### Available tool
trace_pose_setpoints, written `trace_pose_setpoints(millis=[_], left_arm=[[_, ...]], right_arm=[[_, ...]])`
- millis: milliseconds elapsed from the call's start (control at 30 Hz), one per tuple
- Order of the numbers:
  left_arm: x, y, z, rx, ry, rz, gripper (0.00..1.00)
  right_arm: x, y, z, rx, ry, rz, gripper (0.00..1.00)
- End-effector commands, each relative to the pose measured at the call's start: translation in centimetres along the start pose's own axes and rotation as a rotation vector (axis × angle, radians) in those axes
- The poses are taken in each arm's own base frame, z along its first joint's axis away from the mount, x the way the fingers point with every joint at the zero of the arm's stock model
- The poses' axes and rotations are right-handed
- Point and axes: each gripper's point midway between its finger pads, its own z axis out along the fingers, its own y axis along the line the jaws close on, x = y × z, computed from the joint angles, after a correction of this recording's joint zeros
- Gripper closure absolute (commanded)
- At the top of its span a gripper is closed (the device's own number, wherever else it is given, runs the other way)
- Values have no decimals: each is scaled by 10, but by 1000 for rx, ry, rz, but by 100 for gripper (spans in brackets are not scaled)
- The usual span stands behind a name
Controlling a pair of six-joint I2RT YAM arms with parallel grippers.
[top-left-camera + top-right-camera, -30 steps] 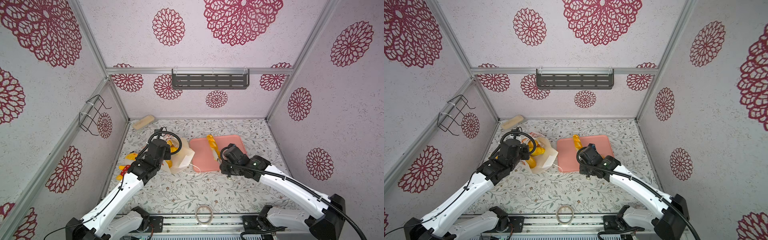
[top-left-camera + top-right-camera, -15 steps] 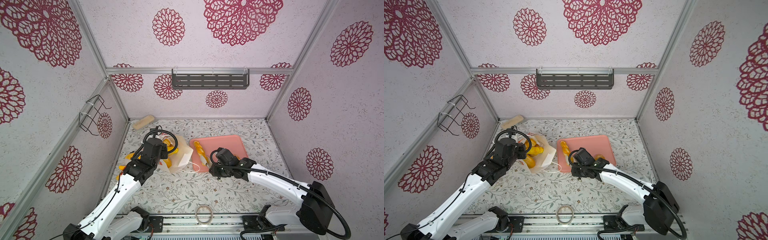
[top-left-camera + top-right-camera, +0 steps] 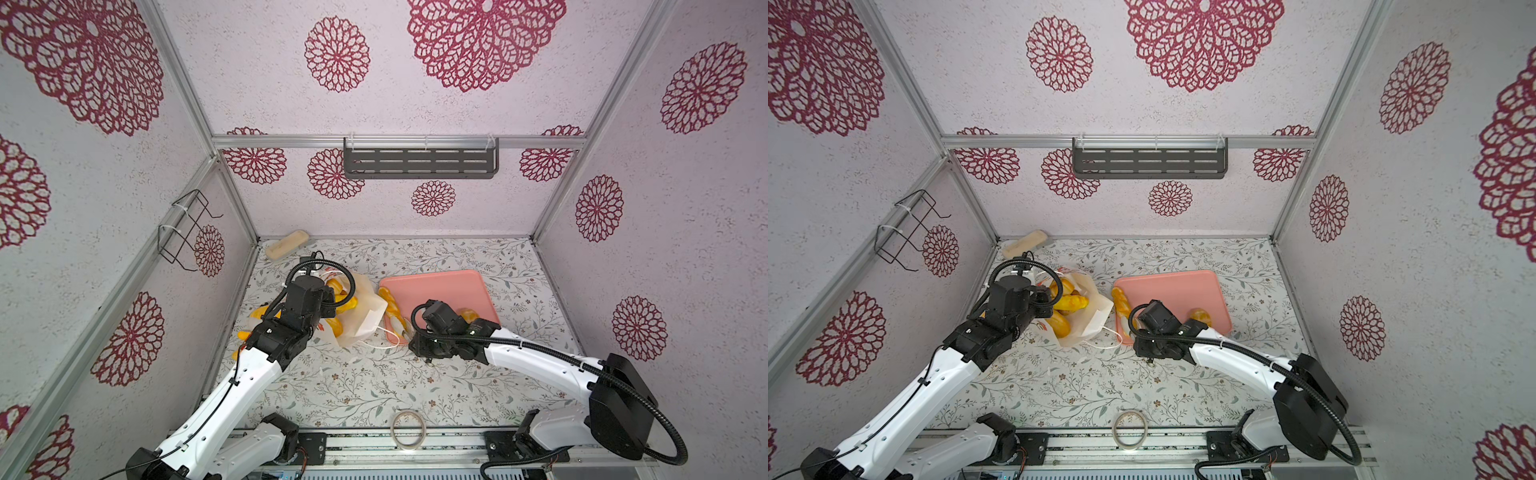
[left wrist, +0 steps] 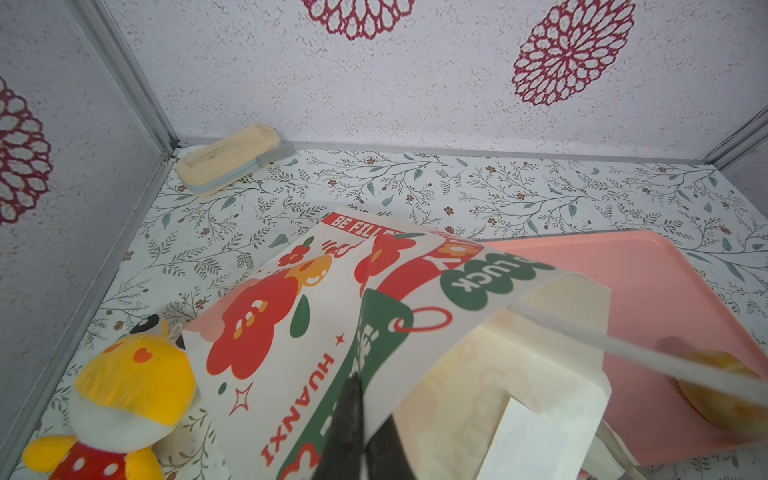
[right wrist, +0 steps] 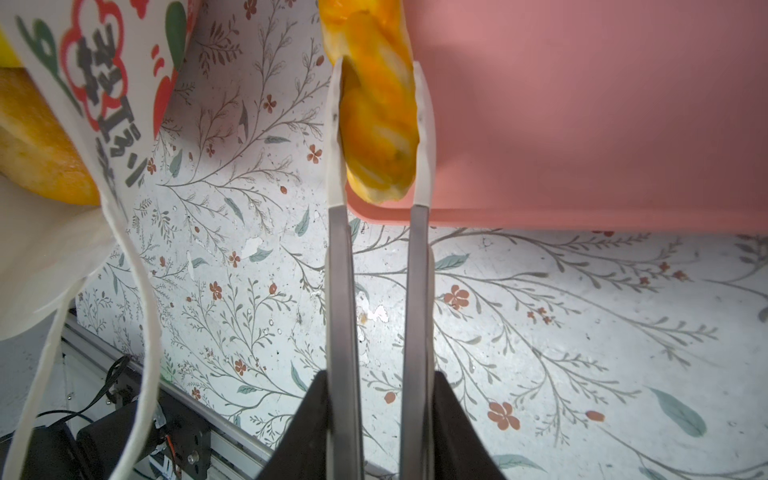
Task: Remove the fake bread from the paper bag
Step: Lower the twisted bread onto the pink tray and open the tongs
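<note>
On the surface: the paper bag (image 3: 363, 322) is tipped over, just beside the pink tray (image 3: 449, 286).
In the bag: more fake bread (image 3: 1069, 303), yellow and shiny.
Left fingers (image 4: 352, 403): shut tight, on the bag's printed edge, it looks like.
Right fingers (image 5: 337, 124): squeezing one end of a long loaf (image 5: 380, 124).
Loaf: lies across the tray's rim.
On the tray: one round bun (image 3: 467, 313).

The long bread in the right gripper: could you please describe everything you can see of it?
The long bread is a glossy toy loaf, golden-orange with pale twisted stripes, plastic by its look. The right gripper is shut on its near end, one finger on each side. It lies along the pink tray's edge nearest the paper bag; whether it rests there or hangs is unclear.
</note>
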Motion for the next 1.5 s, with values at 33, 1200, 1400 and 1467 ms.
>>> trace_pose_setpoints(millis=[33,1200,1400,1467], left_arm=[[-22,-1,-8,20,-78,-46,100],[-12,-5,-4,41,-56,-26,100],[-6,-13,-3,90,-39,12,100],[-4,-14,-3,100,-33,12,100]], right_arm=[[-16,12,-14,-35,-76,11,72],[-28,12,-47,-68,-141,14,48],[-24,17,-90,-101,-156,-74,52],[-19,16,-100,-102,-143,-91,53]])
